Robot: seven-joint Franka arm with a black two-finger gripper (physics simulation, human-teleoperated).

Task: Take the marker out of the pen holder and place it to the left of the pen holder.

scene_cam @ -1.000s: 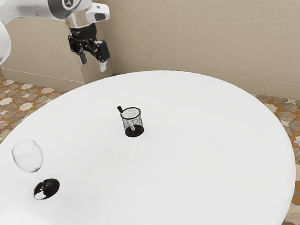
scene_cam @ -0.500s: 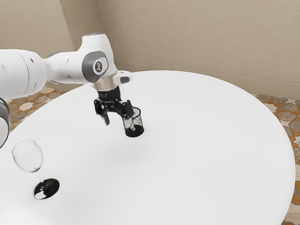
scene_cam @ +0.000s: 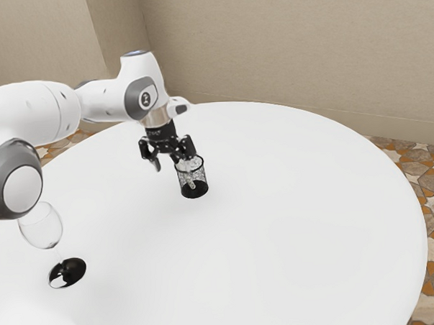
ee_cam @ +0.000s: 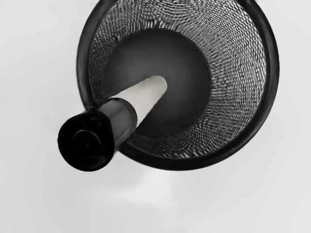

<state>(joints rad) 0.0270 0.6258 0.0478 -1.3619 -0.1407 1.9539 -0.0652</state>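
Note:
My gripper (scene_cam: 171, 161) is open over the near-left rim of the pen holder in the exterior view, its two fingertips well apart. The black mesh pen holder (scene_cam: 194, 188) stands upright on the white table. Inside it leans the marker (scene_cam: 190, 183), its pale body showing through the mesh and its cap close to my fingers, partly hidden by them. From above, in the wrist view, the marker (ee_cam: 115, 116) slants across the rim of the pen holder (ee_cam: 272, 73), black cap end outside and pale end down inside the cup.
A wine glass (scene_cam: 41, 226) with a black base stands on the white round table (scene_cam: 278, 239), toward the exterior view's left and beneath the arm's near part. A beige wall (scene_cam: 291, 51) rises behind the table.
The arm came in over the table from the upper left to the pen holder. Over the last half second my hand shifted slightly toward the exterior view's right. Marker, holder and glass stayed put.

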